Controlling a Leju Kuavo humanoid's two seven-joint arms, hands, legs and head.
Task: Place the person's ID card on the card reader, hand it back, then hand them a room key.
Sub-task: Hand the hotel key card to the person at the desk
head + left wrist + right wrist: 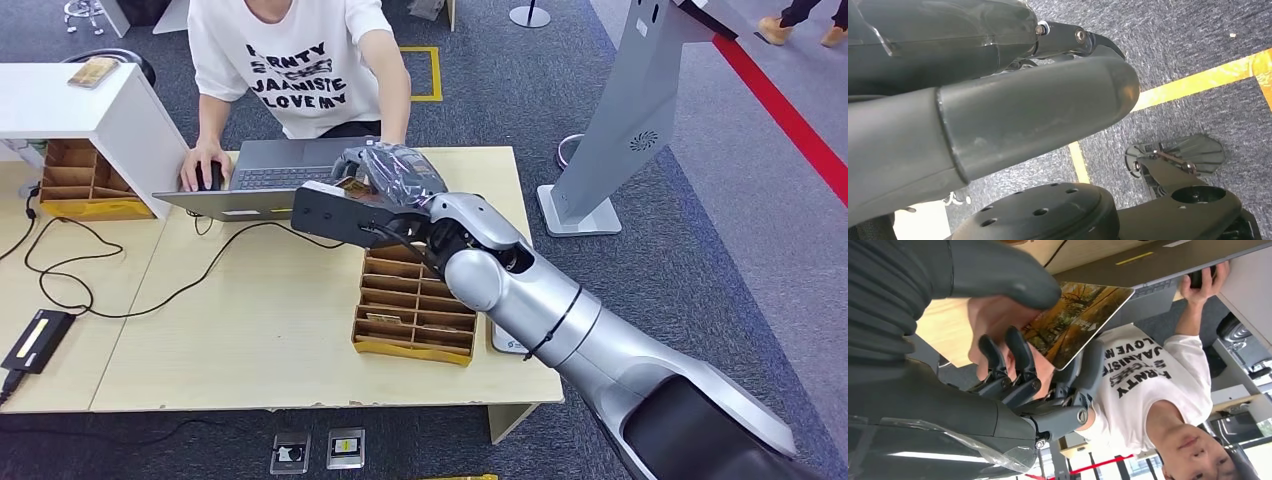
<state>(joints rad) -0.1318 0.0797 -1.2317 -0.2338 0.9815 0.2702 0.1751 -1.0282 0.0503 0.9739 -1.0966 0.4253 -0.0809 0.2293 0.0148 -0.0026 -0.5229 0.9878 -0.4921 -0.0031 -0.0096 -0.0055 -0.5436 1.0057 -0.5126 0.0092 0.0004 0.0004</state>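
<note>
1 arm reaches over the tabletop (250,330) in the head view, right hand (390,172) by the person's laptop (265,178). Left wrist view: left hand (998,110) over carpet, can't tell its grip. Right wrist view: thumb and fingers pinch the card (1075,320), the person's hand (998,325) touching it too.

The right hand (385,175) reaches across the table (250,330) toward a person (300,60) at a laptop (255,180), above a cardboard tray (410,315).
</note>
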